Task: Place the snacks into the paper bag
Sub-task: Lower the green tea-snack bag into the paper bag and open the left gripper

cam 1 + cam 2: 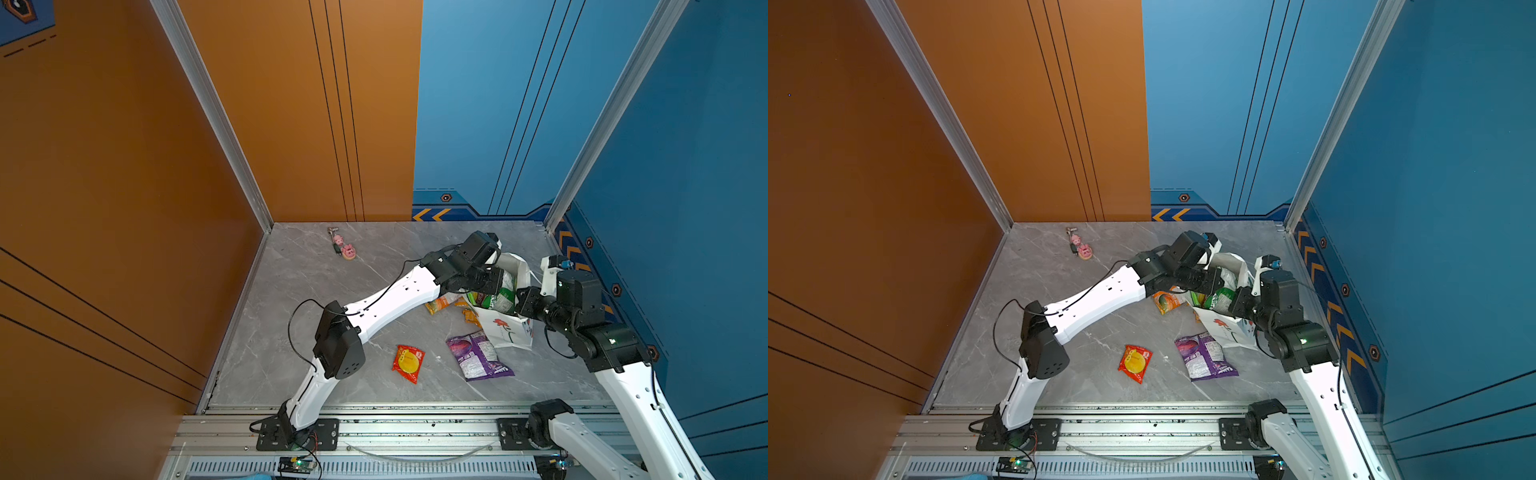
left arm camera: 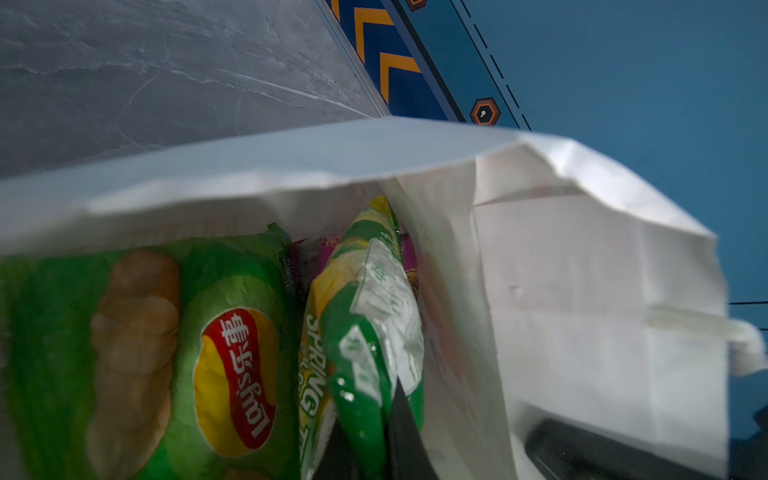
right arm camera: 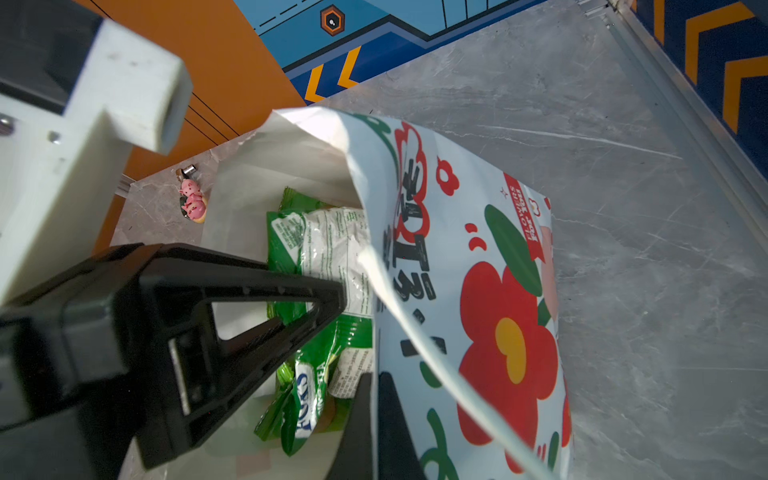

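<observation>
Bag: white paper gift bag (image 1: 509, 334), red flower print, standing open at the right of the tabletop (image 1: 332, 332).
Inside: green crinkly chip bag (image 2: 187, 353), green-yellow foil packet (image 2: 365, 332).
Outside, lying flat: purple foil packet (image 1: 478, 355), red-yellow foil packet (image 1: 408, 362), orange foil packet (image 1: 1168, 301).

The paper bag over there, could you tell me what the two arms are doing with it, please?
The right fingers are shut on the rim of the paper bag, holding its mouth open. The left fingers grip a green packet inside that mouth, beside a green chip bag already in. A purple bag, a red-yellow packet and an orange bag lie on the table, not yet packed.
</observation>
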You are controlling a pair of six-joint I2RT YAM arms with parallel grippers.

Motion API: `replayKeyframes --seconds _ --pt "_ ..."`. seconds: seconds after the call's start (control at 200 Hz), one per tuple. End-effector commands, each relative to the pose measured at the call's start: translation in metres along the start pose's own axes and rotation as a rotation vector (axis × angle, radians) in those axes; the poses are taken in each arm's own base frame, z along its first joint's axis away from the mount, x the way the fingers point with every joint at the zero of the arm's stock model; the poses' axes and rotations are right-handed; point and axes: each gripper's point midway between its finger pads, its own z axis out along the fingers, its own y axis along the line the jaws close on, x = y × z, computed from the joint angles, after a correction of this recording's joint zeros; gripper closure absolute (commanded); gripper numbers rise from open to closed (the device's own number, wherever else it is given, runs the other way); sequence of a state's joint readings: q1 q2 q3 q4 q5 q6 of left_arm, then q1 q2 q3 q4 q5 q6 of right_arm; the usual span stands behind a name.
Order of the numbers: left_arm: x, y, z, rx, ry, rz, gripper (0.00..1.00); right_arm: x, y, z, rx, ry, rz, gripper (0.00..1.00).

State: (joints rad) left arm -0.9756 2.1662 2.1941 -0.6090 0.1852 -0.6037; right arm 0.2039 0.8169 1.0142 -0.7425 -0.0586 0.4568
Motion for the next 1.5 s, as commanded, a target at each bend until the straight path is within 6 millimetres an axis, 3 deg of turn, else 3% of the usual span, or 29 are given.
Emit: replayKeyframes --seconds 0.0,0.24,0.451,0.631,1.026,1.497 --pt "0.005 0.007 0.017 -0.001 0.024 -0.025 1.0 -0.04 0.025 -0.029 -0.1 -0.16 -0.01 1.0" --pt "0.01 0.015 0.033 -0.013 0.048 -0.044 0.97 -0.04 0.023 -0.028 -0.085 -0.161 -0.01 1.0" --pt "0.007 0.016 0.035 -0.02 0.047 -0.046 0.9 -0.039 0.019 -0.028 -0.067 -0.162 -0.008 1.0" --pt "0.003 0.015 0.027 -0.029 0.036 -0.045 0.77 -0.04 0.014 -0.029 -0.044 -0.173 -0.002 1.0" --pt "-0.008 0.026 -0.022 -0.132 -0.045 -0.002 0.39 -0.041 0.003 -0.027 0.006 -0.179 0.02 1.0" --pt "-0.014 0.025 -0.09 -0.175 -0.15 0.038 0.19 -0.042 -0.009 -0.026 0.06 -0.19 0.051 1.0"
